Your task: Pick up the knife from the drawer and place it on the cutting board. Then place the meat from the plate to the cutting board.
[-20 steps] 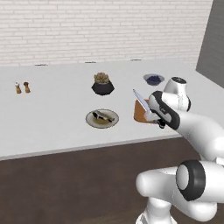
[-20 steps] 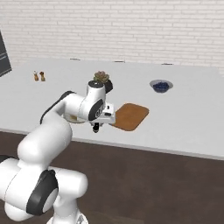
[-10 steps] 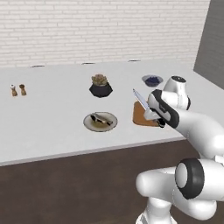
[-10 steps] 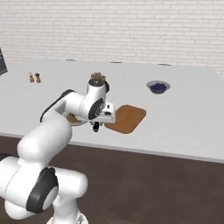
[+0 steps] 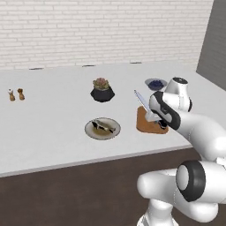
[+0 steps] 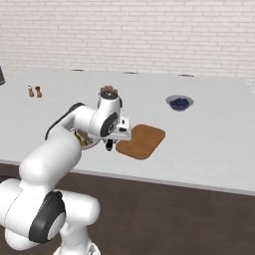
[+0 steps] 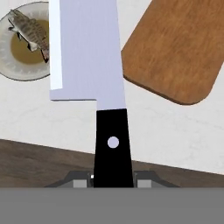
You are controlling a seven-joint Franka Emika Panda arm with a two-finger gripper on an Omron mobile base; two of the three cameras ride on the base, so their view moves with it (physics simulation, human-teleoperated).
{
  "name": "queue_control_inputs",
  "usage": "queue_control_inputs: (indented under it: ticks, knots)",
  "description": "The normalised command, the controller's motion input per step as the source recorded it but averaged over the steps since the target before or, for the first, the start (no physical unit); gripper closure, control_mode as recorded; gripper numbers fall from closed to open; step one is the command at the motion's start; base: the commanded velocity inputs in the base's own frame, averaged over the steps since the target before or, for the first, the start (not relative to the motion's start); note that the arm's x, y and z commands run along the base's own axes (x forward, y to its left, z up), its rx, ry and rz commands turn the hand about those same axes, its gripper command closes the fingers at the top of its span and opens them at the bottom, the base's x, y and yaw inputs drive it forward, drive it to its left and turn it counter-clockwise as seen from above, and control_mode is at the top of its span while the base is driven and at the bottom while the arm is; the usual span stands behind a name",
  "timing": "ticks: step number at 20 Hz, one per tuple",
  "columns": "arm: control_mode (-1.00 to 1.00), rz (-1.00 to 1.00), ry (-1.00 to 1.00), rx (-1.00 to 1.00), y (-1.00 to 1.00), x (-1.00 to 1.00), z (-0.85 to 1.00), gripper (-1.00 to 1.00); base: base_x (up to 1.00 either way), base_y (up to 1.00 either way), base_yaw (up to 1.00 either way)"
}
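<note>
My gripper (image 7: 113,178) is shut on the black handle of the knife (image 7: 87,48), and its wide silver blade points away from the hand. In the left base view the knife (image 5: 141,100) is held up at a slant above the near left corner of the reddish-brown cutting board (image 5: 147,125). The board (image 7: 175,48) lies bare at the upper right of the hand view. The plate (image 7: 9,65) with the dark streaked meat (image 7: 30,33) lies left of the blade. The gripper (image 6: 109,143) hangs over the counter's front edge between plate (image 6: 83,141) and board (image 6: 142,141). The drawer is out of view.
A dark blue bowl (image 5: 155,83) stands behind the board. A black pot with a plant (image 5: 102,90) stands behind the plate (image 5: 102,129). Two small shakers (image 5: 15,94) are at the far left. The counter's front edge drops to a dark brown wooden floor (image 5: 66,190).
Both base views have shifted, so the camera has moved a little closer to the counter. The gripper still holds the knife near the board's left corner.
</note>
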Motion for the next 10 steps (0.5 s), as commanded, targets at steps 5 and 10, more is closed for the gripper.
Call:
queue_control_inputs:
  ticks: [5, 10]
  knots:
    - [1.00, 0.00, 0.00, 0.00, 0.00, 0.00, 0.00, 1.00, 0.27, -0.15, 0.00]
    - [-1.00, -0.06, 0.00, 0.00, -0.27, 0.32, -0.01, 1.00, 0.18, -0.14, -0.01]
